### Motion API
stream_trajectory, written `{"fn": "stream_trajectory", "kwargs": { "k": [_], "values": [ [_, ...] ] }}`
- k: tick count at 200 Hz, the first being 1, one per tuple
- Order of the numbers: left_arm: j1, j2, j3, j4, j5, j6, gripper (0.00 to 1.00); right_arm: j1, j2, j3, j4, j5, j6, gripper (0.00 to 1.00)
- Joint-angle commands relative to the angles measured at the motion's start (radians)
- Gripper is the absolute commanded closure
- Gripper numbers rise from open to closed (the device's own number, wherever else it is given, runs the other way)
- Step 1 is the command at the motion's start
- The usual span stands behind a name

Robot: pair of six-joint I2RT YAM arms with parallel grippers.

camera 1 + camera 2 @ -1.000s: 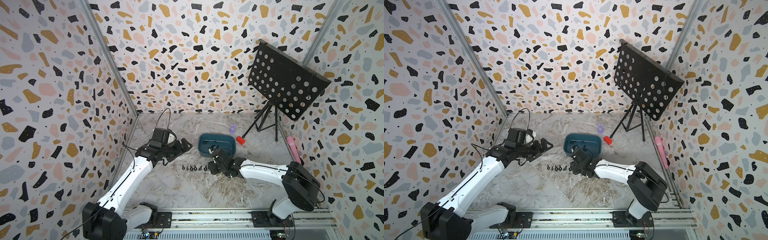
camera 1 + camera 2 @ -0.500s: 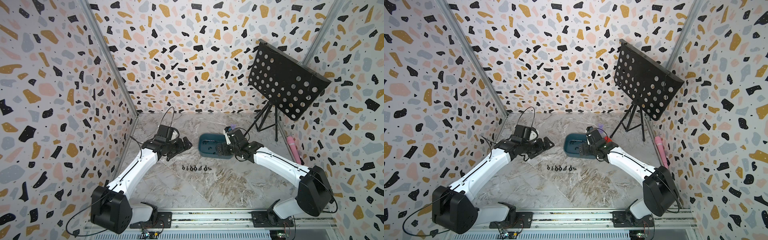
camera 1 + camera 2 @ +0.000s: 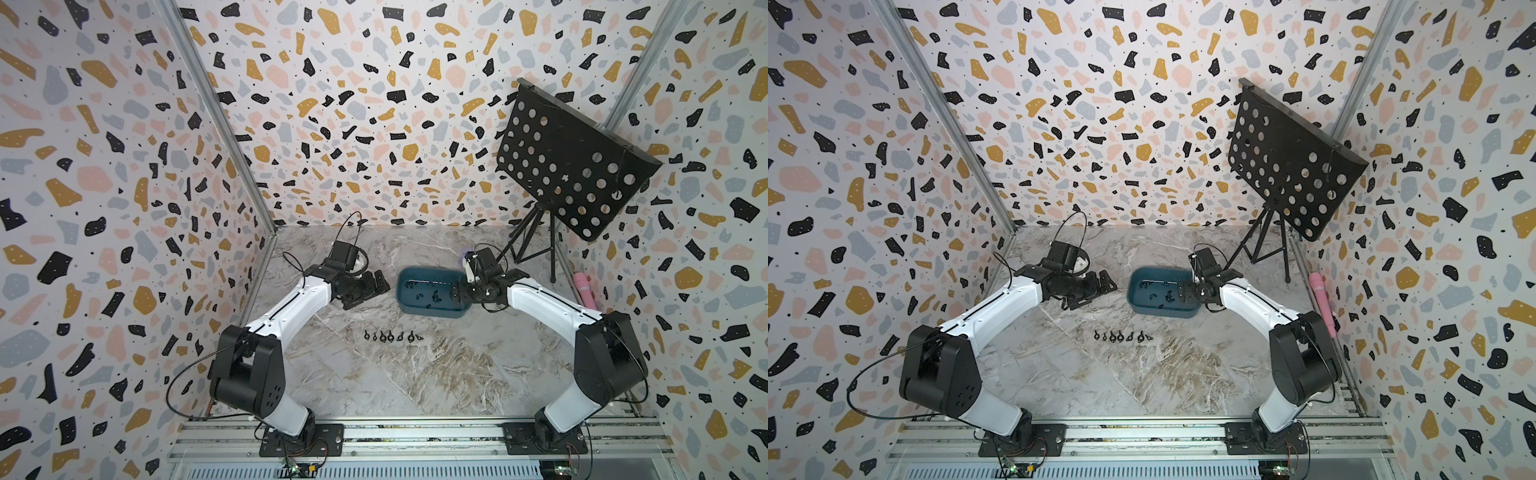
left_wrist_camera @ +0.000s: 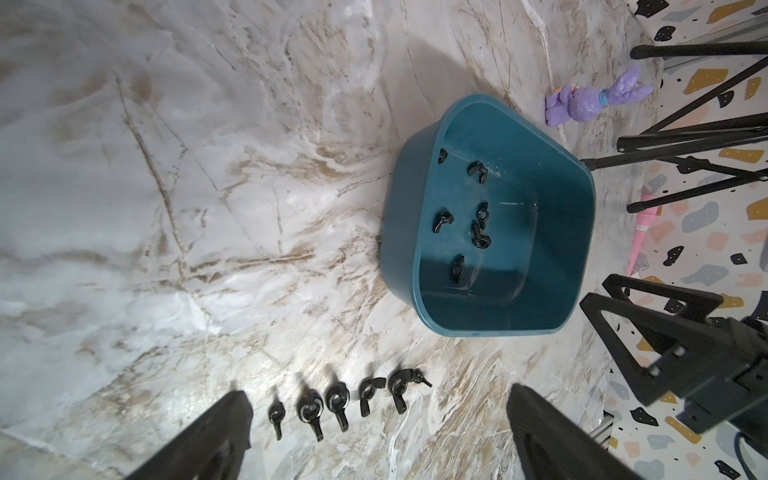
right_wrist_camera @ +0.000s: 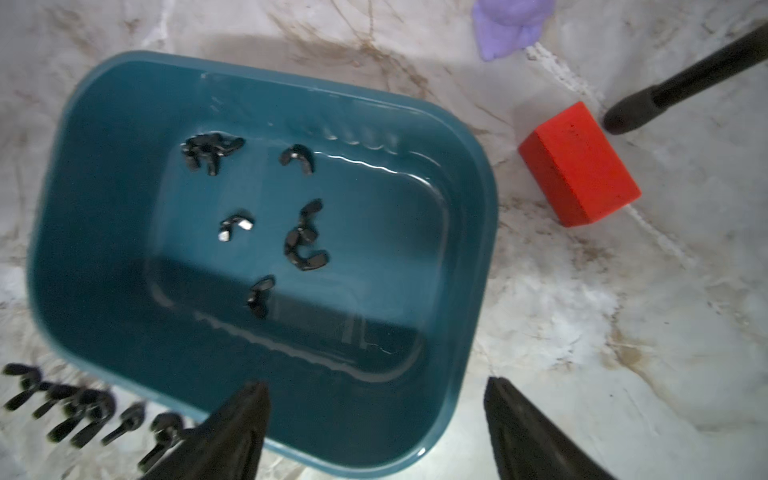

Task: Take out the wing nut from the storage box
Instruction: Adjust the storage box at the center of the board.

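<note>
Your storage box (image 3: 430,311) sits mid-table in both top views, and loose wing nuts (image 5: 307,262) lie scattered on its floor. Your right gripper (image 5: 376,384) hangs over the box's 3 o'clock end, jaws apart and empty. Your left gripper (image 4: 376,390) sits at the box's 9 o'clock, jaws wide and empty.

A row of wing nuts (image 3: 390,336) lies on the table at 7 o'clock. A purple toy (image 4: 582,104) is at 1 o'clock. The music stand (image 3: 573,166) plants its legs at 2 o'clock. A red block (image 5: 577,166) lies just beside the box, near one stand foot. A pink cylinder (image 3: 584,289) hugs the wall at 3 o'clock.
</note>
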Motion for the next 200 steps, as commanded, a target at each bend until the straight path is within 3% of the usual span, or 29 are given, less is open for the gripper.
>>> {"fn": "stream_trajectory", "kwargs": {
  "k": [1,93,162,200],
  "values": [
    [0.008,-0.003,0.042,0.015,0.022,0.029,0.00,-0.024,0.032,0.052,-0.042,0.030,0.015,0.21],
    [0.008,-0.045,0.032,0.000,0.053,0.039,0.00,-0.081,0.240,0.146,-0.015,-0.025,0.044,0.60],
    [0.007,-0.106,-0.023,0.000,0.081,0.042,0.00,-0.082,0.274,0.259,-0.157,-0.055,0.074,1.00],
    [0.007,-0.146,-0.058,0.002,0.081,0.054,0.00,-0.096,0.290,0.404,-0.398,-0.124,0.109,1.00]
  ]
}}
